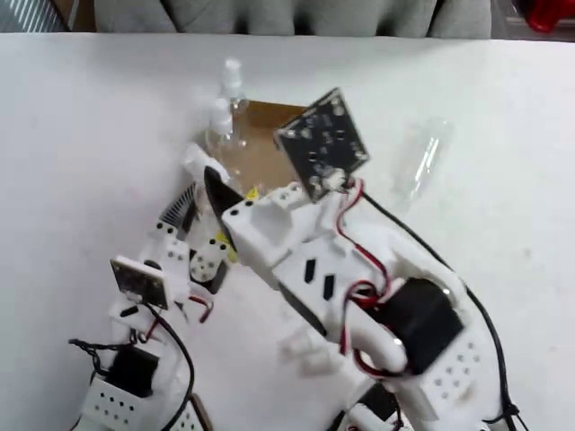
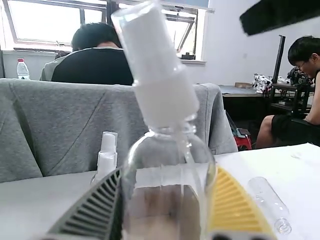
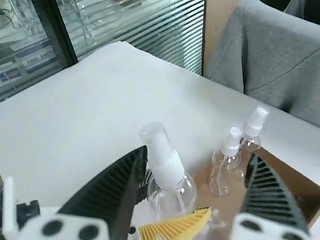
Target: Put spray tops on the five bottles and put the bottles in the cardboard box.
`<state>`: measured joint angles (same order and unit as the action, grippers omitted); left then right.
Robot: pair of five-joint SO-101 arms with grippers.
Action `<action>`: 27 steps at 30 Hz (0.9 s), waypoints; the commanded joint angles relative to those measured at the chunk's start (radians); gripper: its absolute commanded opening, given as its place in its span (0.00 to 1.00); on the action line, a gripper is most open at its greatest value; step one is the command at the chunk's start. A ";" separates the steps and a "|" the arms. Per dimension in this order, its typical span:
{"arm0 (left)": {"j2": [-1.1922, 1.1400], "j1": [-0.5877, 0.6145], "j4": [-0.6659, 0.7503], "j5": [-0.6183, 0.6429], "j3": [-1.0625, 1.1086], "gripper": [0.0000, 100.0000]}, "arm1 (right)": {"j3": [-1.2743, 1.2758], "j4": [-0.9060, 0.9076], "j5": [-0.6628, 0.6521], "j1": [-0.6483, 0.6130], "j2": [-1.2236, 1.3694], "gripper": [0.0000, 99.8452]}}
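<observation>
In the high view, the cardboard box (image 1: 265, 148) is seen on the white worktop (image 1: 90, 135), toward the far side. Two capped bottles (image 1: 225, 112) are stood upright at its left edge. An uncapped bottle (image 1: 420, 163) is laid flat on the worktop, well apart to the right of the box. The left gripper (image 1: 202, 208) is placed just near of the box's left corner. The right arm (image 1: 305, 260) is stretched in from the near right, partly over the box.

In the left wrist view, the held bottle (image 2: 167, 175) is clamped upright between the left gripper's dark ribbed and yellow fingers (image 2: 232, 205). Its spray top (image 2: 157, 70) is seated on the neck, tilted to the left.

In the right wrist view, the right gripper (image 3: 197, 157) is shown with its black fingers (image 3: 117, 187) spread wide and nothing grasped. One finger is just beside the held bottle and the other is well apart, above the box.
</observation>
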<state>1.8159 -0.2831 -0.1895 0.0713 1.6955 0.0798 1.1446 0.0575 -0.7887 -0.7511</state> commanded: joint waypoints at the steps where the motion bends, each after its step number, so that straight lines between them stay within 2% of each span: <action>1: 0.016 0.013 0.029 -0.011 -0.003 0.02 | -0.124 0.027 -0.018 0.001 0.001 0.28; 4: 0.016 0.013 0.029 -0.011 -0.003 0.02 | -0.124 0.016 -0.037 0.013 0.002 0.22; 8: 0.016 0.013 0.008 -0.011 -0.003 0.02 | -0.123 -0.039 -0.035 0.015 0.008 0.01; 11: 0.016 0.013 0.008 -0.011 -0.003 0.02 | -0.126 -0.110 -0.035 0.015 0.044 0.06; 15: 0.016 0.013 0.008 -0.011 -0.003 0.02 | -0.130 -0.200 -0.035 0.010 0.143 0.01; 17: 0.016 0.013 0.008 -0.011 -0.003 0.02 | -0.130 -0.208 -0.035 0.013 0.189 0.02; 21: 0.016 0.013 0.008 -0.011 -0.003 0.02 | -0.130 -0.189 -0.035 0.033 0.229 0.01; 27: 0.016 0.013 0.008 -0.011 -0.003 0.02 | -0.129 -0.044 -0.081 0.042 0.229 0.01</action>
<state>1.8159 -0.2816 -0.1895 0.0713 1.6955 -0.0046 1.0157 0.0345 -0.7580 -0.5178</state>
